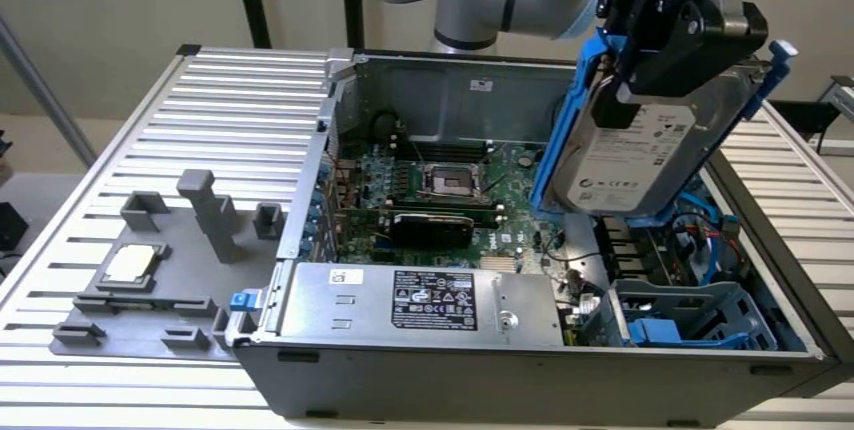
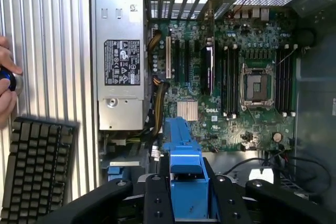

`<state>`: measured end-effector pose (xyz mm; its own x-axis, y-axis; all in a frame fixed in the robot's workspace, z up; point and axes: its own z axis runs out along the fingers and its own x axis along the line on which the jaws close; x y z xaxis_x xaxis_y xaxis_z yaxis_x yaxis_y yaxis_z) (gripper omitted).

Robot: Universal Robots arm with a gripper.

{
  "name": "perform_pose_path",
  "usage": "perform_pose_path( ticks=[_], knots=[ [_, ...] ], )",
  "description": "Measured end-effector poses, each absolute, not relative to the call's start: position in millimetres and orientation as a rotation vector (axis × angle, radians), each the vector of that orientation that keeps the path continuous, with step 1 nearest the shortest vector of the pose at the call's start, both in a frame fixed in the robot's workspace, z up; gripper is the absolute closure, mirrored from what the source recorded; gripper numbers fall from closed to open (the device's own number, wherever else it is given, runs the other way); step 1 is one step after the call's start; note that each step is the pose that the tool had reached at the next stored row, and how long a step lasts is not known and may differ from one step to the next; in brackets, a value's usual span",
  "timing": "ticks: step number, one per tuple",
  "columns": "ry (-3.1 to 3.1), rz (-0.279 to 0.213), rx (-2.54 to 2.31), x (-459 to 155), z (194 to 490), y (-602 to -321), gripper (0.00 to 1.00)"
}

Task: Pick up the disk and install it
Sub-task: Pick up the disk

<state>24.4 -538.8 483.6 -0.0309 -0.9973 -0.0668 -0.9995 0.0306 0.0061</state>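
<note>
Above the open computer case (image 1: 400, 75), toward the exterior view's right, I hold the disk (image 1: 641, 155) clamped in my gripper (image 2: 186, 200), touching no wall that I can see. Beneath it sits the blue drive cage (image 1: 694, 315), with open air between. The disk's long axis stands steep, slightly tilted, and its white label faces the exterior camera, the print too small to read. The motherboard (image 2: 220, 103) reads "DELL". The power supply (image 1: 427, 300) label's text is illegible.

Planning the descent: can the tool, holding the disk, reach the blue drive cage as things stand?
Probably yes: the case is open, the tool holds the disk above it, and nothing covers the drive cage.
</note>
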Motion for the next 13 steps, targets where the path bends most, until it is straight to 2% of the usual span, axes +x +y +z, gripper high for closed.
perform_pose_path(
  ticks=[13],
  knots=[
    [2.223, 0.078, -2.155, 52, 481, -576, 0.67]
  ],
)
